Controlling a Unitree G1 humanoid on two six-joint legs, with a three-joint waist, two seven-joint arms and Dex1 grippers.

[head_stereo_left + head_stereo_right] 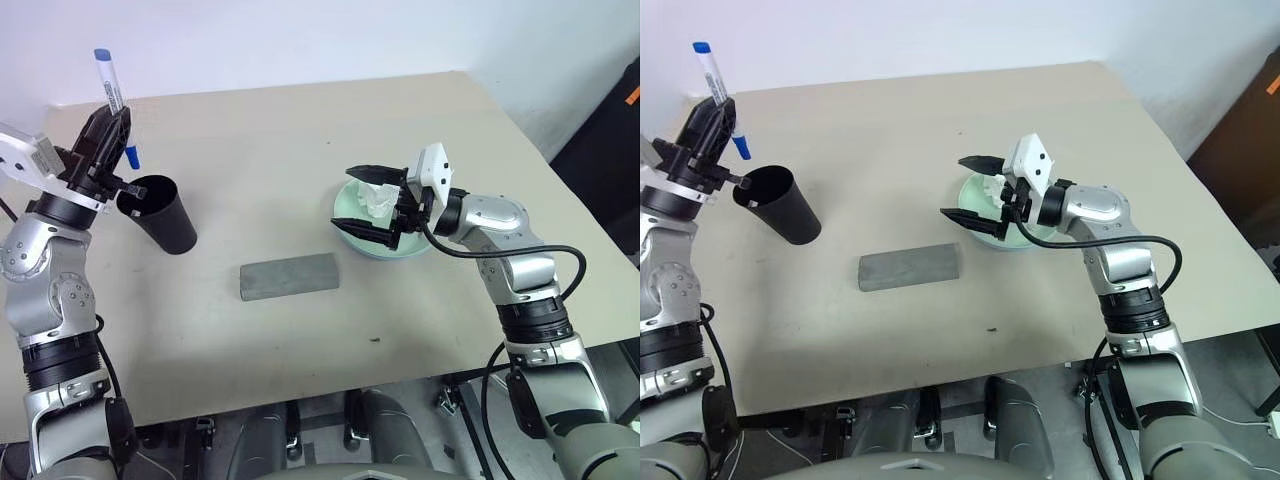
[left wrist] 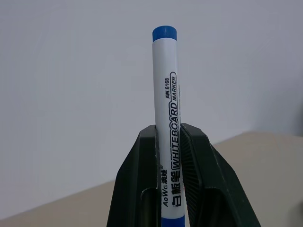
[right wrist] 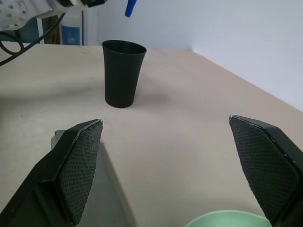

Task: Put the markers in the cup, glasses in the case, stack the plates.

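While the head views take in the whole tabletop [image 1: 300, 130], the left wrist view shows close up the blue-capped whiteboard marker [image 2: 168, 137] with its printed label readable along the barrel, pinched between two black fingers [image 2: 137, 189]. The right wrist view looks along the tabletop instead and shows the black cup [image 3: 123, 73] standing upright, rim up, with part of the grey case [image 3: 106, 189] by one finger and a mint green plate rim [image 3: 227, 219] at the frame's edge.

From the head, the left claw [image 1: 108, 130] is clenched on the marker [image 1: 112, 95] at mid-barrel, held in the air just above and behind the cup [image 1: 160, 212]. The marker's long axis is nearly upright, leaning slightly, its blue butt end at the top and its blue cap [image 1: 132, 155] poking out below the fingers toward the cup's rim. It is not touching the cup.

The right claw [image 1: 978, 190] is spread wide and empty, pointing sideways toward the robot's left, over the stacked plates [image 1: 1025, 243], where a crumpled white tissue [image 1: 378, 200] lies. The case [image 1: 290, 275] lies closed and flat, lengthwise across the tabletop between cup and plates, apart from both.
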